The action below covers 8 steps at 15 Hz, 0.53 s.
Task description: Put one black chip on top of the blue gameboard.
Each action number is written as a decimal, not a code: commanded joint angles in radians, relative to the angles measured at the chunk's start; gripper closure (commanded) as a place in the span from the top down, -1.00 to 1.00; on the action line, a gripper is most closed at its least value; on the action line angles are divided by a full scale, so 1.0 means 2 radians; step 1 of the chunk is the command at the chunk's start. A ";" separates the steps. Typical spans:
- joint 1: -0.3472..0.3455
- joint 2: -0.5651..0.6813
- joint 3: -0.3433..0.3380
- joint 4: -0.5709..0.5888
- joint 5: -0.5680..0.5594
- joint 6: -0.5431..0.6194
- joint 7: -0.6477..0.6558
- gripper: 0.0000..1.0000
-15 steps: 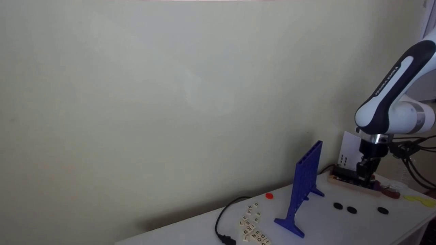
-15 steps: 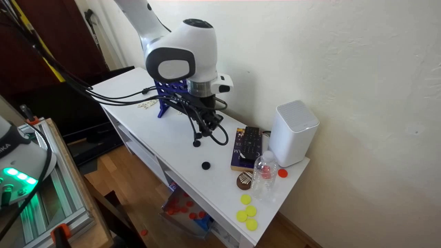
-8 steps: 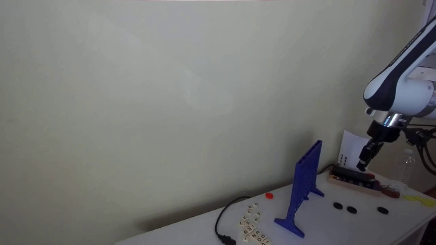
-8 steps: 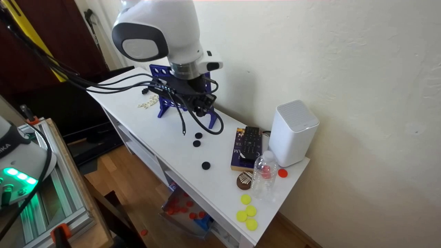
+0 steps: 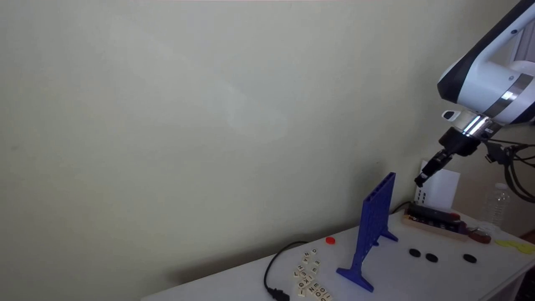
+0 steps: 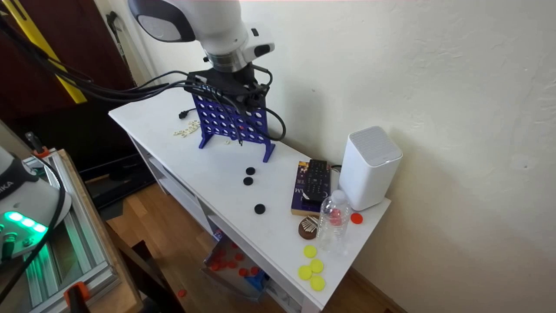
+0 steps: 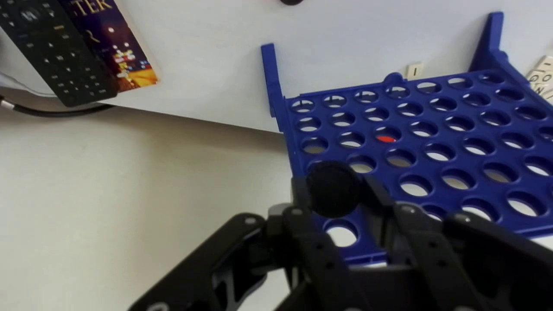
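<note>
The blue gameboard [image 5: 373,219] stands upright on the white table in both exterior views; the wrist view shows its holed face [image 7: 417,144] from above. My gripper [image 7: 335,186] is shut on a black chip [image 7: 332,190], gripped by its edges between the fingertips. In the wrist view this chip overlaps the board's near left corner. In an exterior view my gripper [image 5: 419,182] is tilted, in the air, apart from the board and about level with its top edge. Three more black chips [image 6: 250,171] [image 6: 248,181] [image 6: 259,209] lie flat on the table.
A book [image 6: 298,198] with a black remote [image 6: 316,180] lies near a white box [image 6: 371,169]. A clear bottle [image 6: 332,221], a brown round object [image 6: 306,230] and several yellow chips [image 6: 316,283] are at the table's end. Letter tiles [image 5: 309,280] and a cable [image 5: 271,267] lie past the board.
My gripper has risen from low near the book, tilted, and moved up toward the board with the black chip. The board and the chips on the table have not moved.
</note>
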<state>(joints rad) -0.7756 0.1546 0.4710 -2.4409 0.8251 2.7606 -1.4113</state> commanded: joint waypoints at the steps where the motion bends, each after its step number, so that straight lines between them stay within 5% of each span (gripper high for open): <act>1: -0.017 -0.022 0.012 0.002 0.056 -0.042 -0.064 -0.80; 5: -0.017 -0.023 0.009 0.010 0.087 -0.075 -0.091 -0.80; 6: 0.067 -0.031 -0.076 0.013 0.108 -0.089 -0.105 -0.80; 8: 0.108 -0.034 -0.119 0.015 0.127 -0.101 -0.113 -0.80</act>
<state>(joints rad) -0.7032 0.1217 0.3800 -2.4130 0.9961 2.6122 -1.5848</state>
